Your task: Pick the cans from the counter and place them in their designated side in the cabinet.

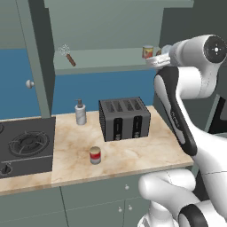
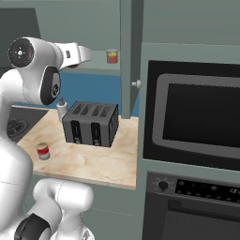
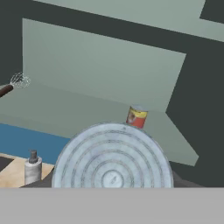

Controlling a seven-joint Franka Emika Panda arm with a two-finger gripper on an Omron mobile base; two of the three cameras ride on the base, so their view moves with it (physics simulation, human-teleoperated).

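A can's round bluish-grey ringed top [image 3: 112, 159] fills the near bottom of the hand view, hiding the fingertips. My gripper [image 1: 161, 55] is shut on this can, up at the cabinet shelf [image 1: 106, 62] near its right end. Just beyond it, a red and yellow can [image 1: 147, 52] [image 3: 137, 117] [image 2: 111, 56] stands upright on the shelf. Another red can with a pale band [image 1: 95, 155] [image 2: 43, 151] stands on the beige counter [image 1: 133, 155], in front of the toaster and far below the gripper.
A black toaster [image 1: 124, 119] and a pale pump bottle [image 1: 80, 112] stand on the counter. A whisk [image 1: 67, 54] lies on the shelf's left part. The open cabinet door [image 1: 37, 57] hangs at left above the stove [image 1: 24, 146]. A wall oven [image 2: 197, 117] is at right.
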